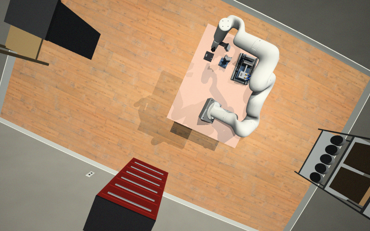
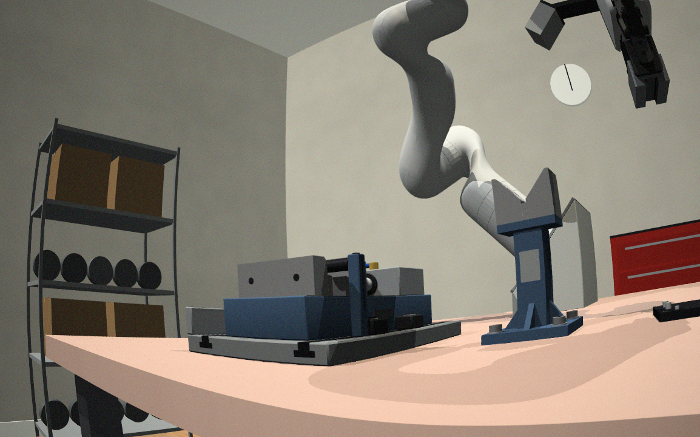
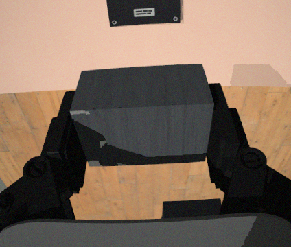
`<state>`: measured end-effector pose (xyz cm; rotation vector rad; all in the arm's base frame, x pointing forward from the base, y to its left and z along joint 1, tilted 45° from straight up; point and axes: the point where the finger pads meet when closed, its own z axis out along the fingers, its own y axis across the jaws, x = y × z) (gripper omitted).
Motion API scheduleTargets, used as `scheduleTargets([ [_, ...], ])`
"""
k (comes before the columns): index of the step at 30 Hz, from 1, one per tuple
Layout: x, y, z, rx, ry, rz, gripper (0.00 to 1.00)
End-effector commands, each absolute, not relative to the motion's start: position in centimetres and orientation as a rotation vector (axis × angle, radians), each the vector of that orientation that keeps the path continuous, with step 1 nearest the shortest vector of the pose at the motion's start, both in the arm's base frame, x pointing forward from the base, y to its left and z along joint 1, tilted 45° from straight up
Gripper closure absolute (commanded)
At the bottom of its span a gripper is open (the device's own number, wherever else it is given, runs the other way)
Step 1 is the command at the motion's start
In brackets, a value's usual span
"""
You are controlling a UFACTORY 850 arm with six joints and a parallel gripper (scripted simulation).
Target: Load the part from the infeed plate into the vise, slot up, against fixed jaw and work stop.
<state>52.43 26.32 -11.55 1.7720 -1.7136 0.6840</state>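
1. The hand is standing partly open, its two dark fingers closing on opposite ends of the part and holding it between them.
2. The part is hanging in the air, well above the bench. In the wrist view, it is showing two plain dark grey faces, with patches of shadow crossing the nearer one.
3. In the exterior view, a notch is opening at the part's lower edge, on the side facing away from the hand. The overhead view is showing the part too small and dark for its pose to be read.
4. The infeed plate is lying flat on the bench, apart from the part. In the overhead view, the hand is appearing near one edge of it.
5. The V-block is standing upright on its blue post, its notch opening upward, between the plate and the vise.
6. The vise is sitting on the bench with its jaws standing apart; the part is not resting in it.
7. The white arm is curving around the far side of the vise in the overhead view, partly covering that fixture's edge.
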Motion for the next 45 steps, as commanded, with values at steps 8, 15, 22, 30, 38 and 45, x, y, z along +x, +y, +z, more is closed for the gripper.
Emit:
scheduleTargets([
  [8, 52.5, 26.46, -11.43, 1.774, -1.715, 0.685, 1.0],
  [15, 52.5, 26.46, -11.43, 1.774, -1.715, 0.685, 1.0],
  [22, 52.48, 26.48, -11.45, 1.773, -1.716, 0.684, 1.0],
  [30, 52.42, 26.54, -11.5, 1.773, -1.722, 0.679, 1.0],
  [38, 52.21, 26.73, -11.67, 1.77, -1.739, 0.663, 1.0],
  [45, 52.0, 26.95, -11.85, 1.766, -1.758, 0.645, 1.0],
])
